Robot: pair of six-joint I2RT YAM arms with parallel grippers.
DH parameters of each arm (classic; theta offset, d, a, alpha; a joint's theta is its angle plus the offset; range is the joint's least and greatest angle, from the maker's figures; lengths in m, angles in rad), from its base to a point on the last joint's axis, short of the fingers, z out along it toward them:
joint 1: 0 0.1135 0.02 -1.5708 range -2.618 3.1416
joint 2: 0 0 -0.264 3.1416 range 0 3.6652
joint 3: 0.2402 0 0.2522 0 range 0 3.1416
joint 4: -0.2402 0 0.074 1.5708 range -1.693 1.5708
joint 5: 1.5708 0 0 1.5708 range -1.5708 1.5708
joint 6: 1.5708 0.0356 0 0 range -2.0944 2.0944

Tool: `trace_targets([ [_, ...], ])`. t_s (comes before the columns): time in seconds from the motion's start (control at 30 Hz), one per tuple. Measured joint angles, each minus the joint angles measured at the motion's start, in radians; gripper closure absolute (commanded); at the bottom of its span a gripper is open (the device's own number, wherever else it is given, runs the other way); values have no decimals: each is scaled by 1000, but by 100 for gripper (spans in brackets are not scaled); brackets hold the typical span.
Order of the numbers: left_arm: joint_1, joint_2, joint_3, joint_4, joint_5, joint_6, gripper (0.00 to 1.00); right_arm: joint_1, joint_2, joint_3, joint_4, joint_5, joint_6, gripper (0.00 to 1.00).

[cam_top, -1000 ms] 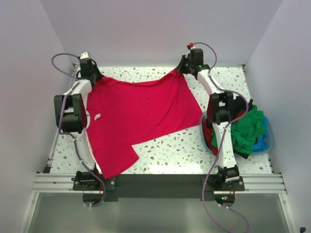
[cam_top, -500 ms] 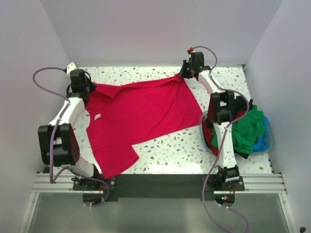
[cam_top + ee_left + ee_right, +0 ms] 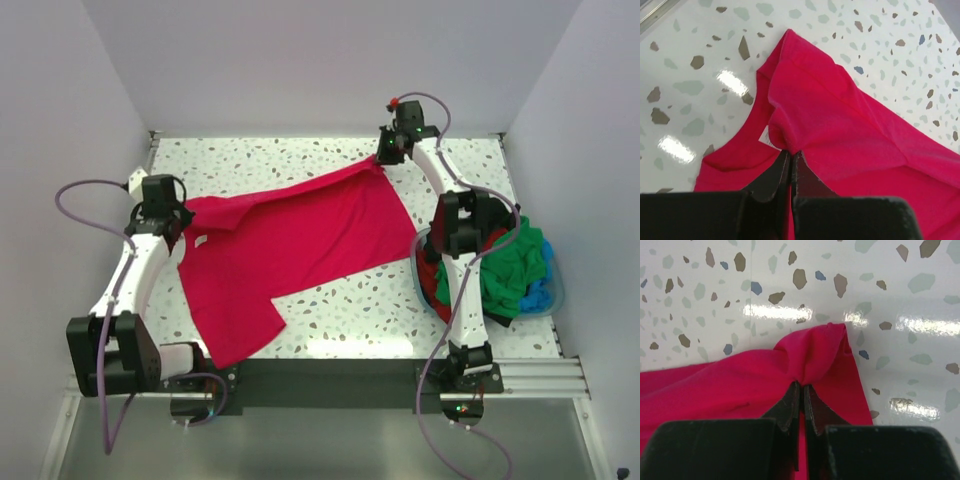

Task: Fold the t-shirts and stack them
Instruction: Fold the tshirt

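A crimson-red t-shirt (image 3: 290,245) lies spread across the speckled table. My left gripper (image 3: 178,213) is shut on its left shoulder by the collar; the left wrist view shows the pinched fold (image 3: 790,145) and a white label (image 3: 767,140). My right gripper (image 3: 385,158) is shut on the shirt's far right corner, seen as a bunched fold (image 3: 812,360) in the right wrist view. Green (image 3: 515,265), dark red and black shirts sit piled in the basket at the right.
A light blue round basket (image 3: 545,295) stands at the table's right edge, beside the right arm's elbow (image 3: 460,225). The left arm's elbow (image 3: 100,350) hangs over the table's near left corner. Walls close in on three sides.
My left gripper has pulled the shirt's shoulder from the far left corner toward the near side, and the left arm has swung down. The right gripper has barely moved.
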Motion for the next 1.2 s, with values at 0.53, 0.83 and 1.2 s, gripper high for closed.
trace_targets([
  [0.53,-13,-144,-213,-216,33,-85,60,0,-18,-5,-106,4,-63,96],
  [0.83,-13,-219,-217,-322,24,-85,0,-2,-27,-9,-167,80,-117,27],
  [1.2,-12,14,0,-235,86,-67,0,84,-106,13,-154,106,-164,1],
])
